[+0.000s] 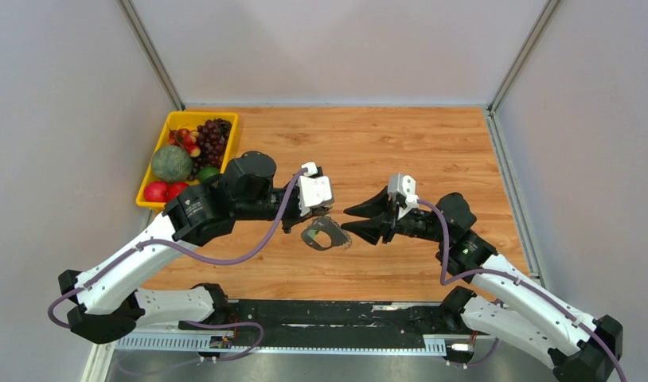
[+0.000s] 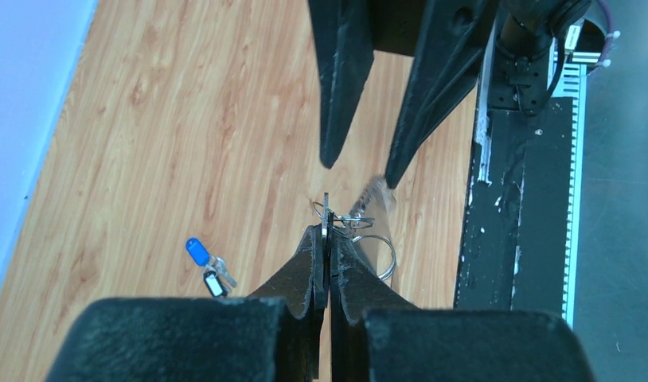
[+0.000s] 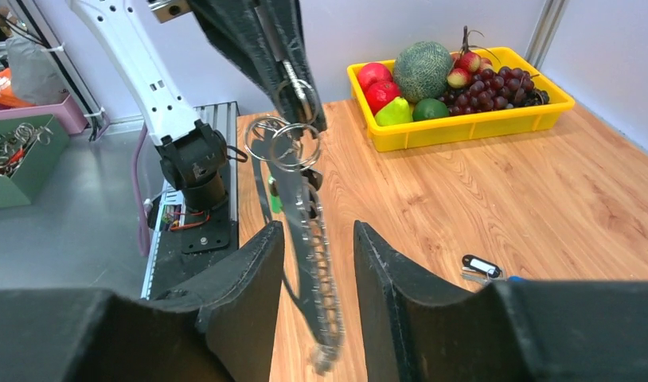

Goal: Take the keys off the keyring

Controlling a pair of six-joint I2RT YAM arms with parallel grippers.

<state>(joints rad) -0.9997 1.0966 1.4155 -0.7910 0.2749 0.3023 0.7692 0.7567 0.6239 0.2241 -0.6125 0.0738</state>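
Above the desk, our left hand pinches the keyring while our right hand hangs spread beside its dangling end; two keys lie loose on the wood. We fear the slack end may swing aside as we close, leaving us grabbing air

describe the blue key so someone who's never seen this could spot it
On the wooden table, in the left wrist view, look left of the shut left gripper pinching the keyring. Two loose keys lie together there; the blue key is the one with the blue head, beside a black-and-white key.
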